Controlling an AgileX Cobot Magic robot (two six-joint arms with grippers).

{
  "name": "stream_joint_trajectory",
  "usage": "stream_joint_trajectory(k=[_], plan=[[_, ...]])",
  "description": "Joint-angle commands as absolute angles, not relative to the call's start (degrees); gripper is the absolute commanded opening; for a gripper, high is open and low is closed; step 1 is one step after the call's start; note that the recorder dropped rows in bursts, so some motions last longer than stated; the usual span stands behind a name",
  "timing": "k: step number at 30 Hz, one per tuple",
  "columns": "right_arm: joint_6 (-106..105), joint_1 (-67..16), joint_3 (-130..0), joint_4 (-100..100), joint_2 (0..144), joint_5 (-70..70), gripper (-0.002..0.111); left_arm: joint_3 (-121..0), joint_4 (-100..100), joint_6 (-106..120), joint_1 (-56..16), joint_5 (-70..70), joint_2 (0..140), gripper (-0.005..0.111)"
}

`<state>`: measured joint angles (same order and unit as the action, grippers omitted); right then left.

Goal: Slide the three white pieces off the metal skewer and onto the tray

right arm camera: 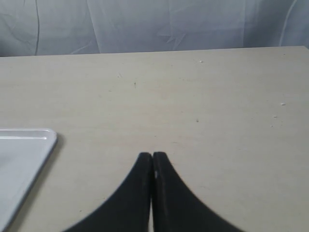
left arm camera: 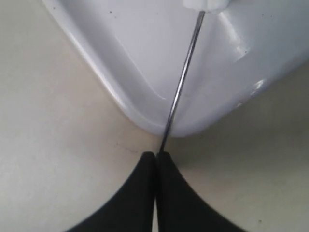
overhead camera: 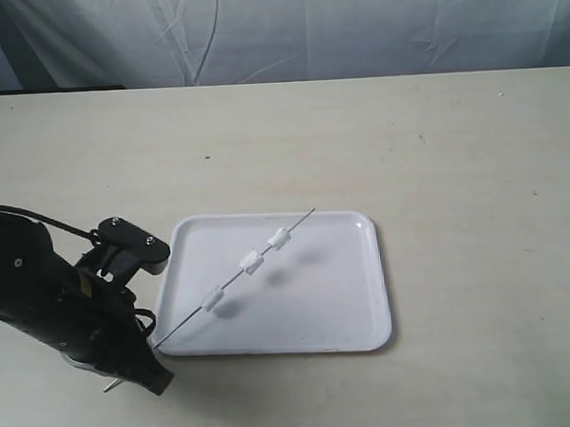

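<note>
The thin metal skewer [overhead camera: 233, 276] slants above the white tray [overhead camera: 356, 296], rising from the tray's near-left corner toward its far edge. Three white pieces sit threaded on it: one low [overhead camera: 212, 299], one in the middle [overhead camera: 250, 262], one high [overhead camera: 278, 239]. My left gripper [overhead camera: 150, 347] is shut on the skewer's lower end, just off the tray's corner. In the left wrist view the skewer [left arm camera: 181, 84] runs out from between the closed black fingers [left arm camera: 142, 183] over the tray corner [left arm camera: 145, 116] to the nearest piece [left arm camera: 205, 4]. My right gripper [right arm camera: 153, 155] is shut on nothing, over bare table.
The tray lies on a beige table [overhead camera: 454, 147] with a grey cloth backdrop [overhead camera: 285, 27] behind. In the right wrist view only a tray corner [right arm camera: 46, 137] shows. The right arm does not appear in the exterior view.
</note>
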<state>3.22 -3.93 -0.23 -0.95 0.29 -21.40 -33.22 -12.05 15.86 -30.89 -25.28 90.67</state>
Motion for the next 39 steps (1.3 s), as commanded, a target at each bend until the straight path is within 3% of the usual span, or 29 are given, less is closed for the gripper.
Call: stream_joint_trajectory(k=[1, 10, 25, 39], plan=[[3.21, -4.11, 0.00, -0.93, 0.00, -20.83, -0.001, -33.68, -10.56, 15.19, -31.52, -24.29, 90.96, 0.000], [3.21, -4.11, 0.00, -1.06, 0.00, -20.71, -0.001, -35.60, -9.03, 15.19, -31.52, -25.32, 90.96, 0.000], [3.21, -4.11, 0.00, -1.06, 0.00, -20.71, -0.001, -37.46, -9.54, 15.19, -31.52, -28.64, 90.96, 0.028], [3.21, -4.11, 0.00, -1.06, 0.00, -20.92, -0.001, -37.46, -9.54, 15.19, -31.52, -30.00, 91.76, 0.029]])
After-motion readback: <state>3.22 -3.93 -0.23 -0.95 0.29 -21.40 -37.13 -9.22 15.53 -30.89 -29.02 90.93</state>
